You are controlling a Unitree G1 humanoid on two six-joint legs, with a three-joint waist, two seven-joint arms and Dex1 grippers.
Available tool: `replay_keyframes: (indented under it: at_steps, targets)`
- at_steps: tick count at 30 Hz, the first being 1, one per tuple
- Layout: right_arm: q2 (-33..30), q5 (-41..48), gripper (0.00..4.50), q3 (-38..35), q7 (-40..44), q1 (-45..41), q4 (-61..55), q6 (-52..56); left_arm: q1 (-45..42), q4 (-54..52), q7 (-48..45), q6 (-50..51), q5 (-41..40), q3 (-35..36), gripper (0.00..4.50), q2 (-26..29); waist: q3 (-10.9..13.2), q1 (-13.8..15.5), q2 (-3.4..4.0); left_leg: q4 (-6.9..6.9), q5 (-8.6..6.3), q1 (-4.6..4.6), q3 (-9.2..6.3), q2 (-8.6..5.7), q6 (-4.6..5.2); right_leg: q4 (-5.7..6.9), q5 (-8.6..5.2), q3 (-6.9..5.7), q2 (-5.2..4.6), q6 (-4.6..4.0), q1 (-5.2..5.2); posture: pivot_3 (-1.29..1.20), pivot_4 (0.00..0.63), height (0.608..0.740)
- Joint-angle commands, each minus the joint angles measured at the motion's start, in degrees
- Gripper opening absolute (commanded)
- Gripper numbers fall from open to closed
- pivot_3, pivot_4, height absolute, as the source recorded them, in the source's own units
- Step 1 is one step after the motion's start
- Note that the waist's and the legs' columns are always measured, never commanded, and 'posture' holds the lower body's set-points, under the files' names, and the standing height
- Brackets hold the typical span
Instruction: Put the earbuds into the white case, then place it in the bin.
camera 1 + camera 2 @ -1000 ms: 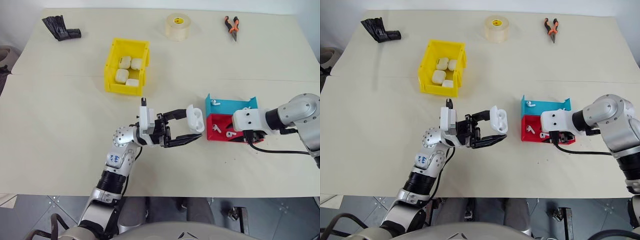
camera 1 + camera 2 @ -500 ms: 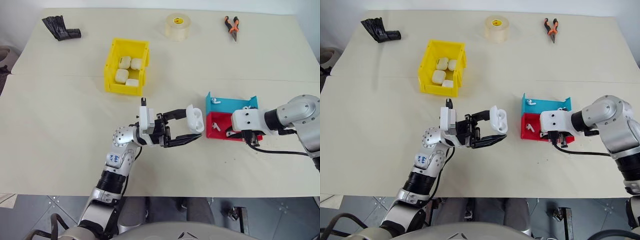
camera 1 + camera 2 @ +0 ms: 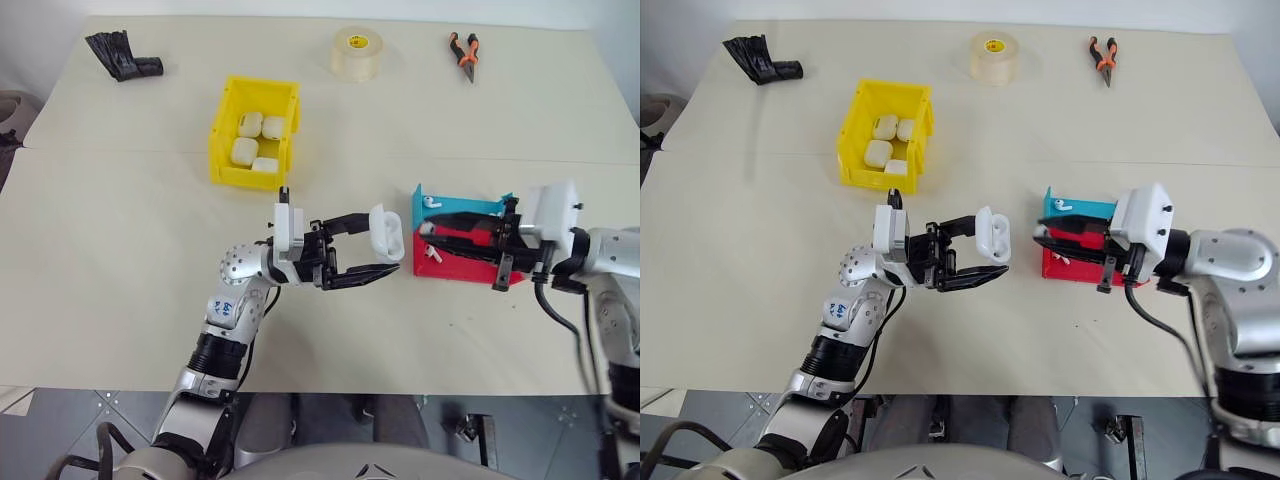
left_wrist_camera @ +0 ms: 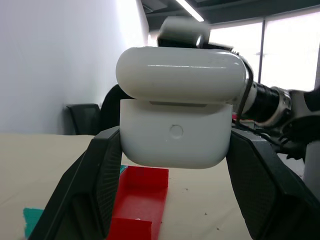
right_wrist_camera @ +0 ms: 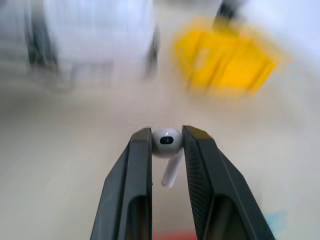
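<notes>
Your counter point(image 3: 120, 300) is carrying the yellow bin point(image 3: 226, 140) toward its far left, with several white cases lying inside it, and the red tray point(image 3: 455, 265) and blue tray point(image 3: 455, 208) are sitting touching near the right edge. Your left claw point(image 3: 385, 252) is gripping the white case point(image 3: 386, 232) with its lid tipped open, up above the counter's middle. Your right claw point(image 5: 166, 137) is pinching one of the earbuds point(image 5: 167, 145) between nearly closed fingers, over the trays.
</notes>
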Motion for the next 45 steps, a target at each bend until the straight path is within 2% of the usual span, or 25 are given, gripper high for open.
replay_keyframes:
  at_steps: [1,8,17,34,45]
  targets:
    - [5.0,6.2,0.68,-2.5,-9.4,1.6,-7.9,2.4,-1.3,-2.4,-1.0,2.3,-2.1,0.8,2.76,1.3,0.0,0.0,-0.01,0.00,0.00,0.00,-0.03,0.00,0.00,0.00,0.00,-0.02,0.00,0.00,0.00,0.00,0.150,0.740]
    - [11.9,9.3,0.68,1.5,-17.8,4.2,-13.6,4.0,-2.2,-3.1,-1.7,5.2,-2.6,1.2,2.76,2.6,0.0,0.0,0.02,-0.02,0.00,0.01,-0.03,-0.03,-0.01,0.01,0.00,-0.01,0.00,0.00,0.00,0.00,0.150,0.740]
    - [16.0,7.1,0.68,6.5,-19.2,5.1,-11.7,1.3,-1.9,-4.8,-1.2,7.1,-2.6,1.3,2.76,2.6,0.0,-0.1,0.03,-0.04,0.01,0.03,-0.01,-0.03,-0.01,0.01,0.00,0.00,0.01,0.00,0.00,0.00,0.150,0.740]
    - [15.7,8.2,0.68,6.7,-17.7,8.8,-6.0,0.5,-3.6,-3.6,0.9,5.4,-2.1,2.9,2.76,0.6,0.0,-0.1,0.03,-0.05,0.01,0.04,0.02,-0.03,-0.01,0.01,0.00,0.01,0.01,0.00,0.00,0.00,0.150,0.740]
    - [13.0,12.0,0.68,6.4,-17.0,5.7,-6.1,3.5,-3.4,-3.0,0.6,3.9,-1.7,2.5,2.76,0.5,0.0,-0.1,0.03,-0.05,0.01,0.04,0.02,-0.03,-0.01,0.01,0.00,0.01,0.01,0.00,0.00,0.00,0.150,0.740]
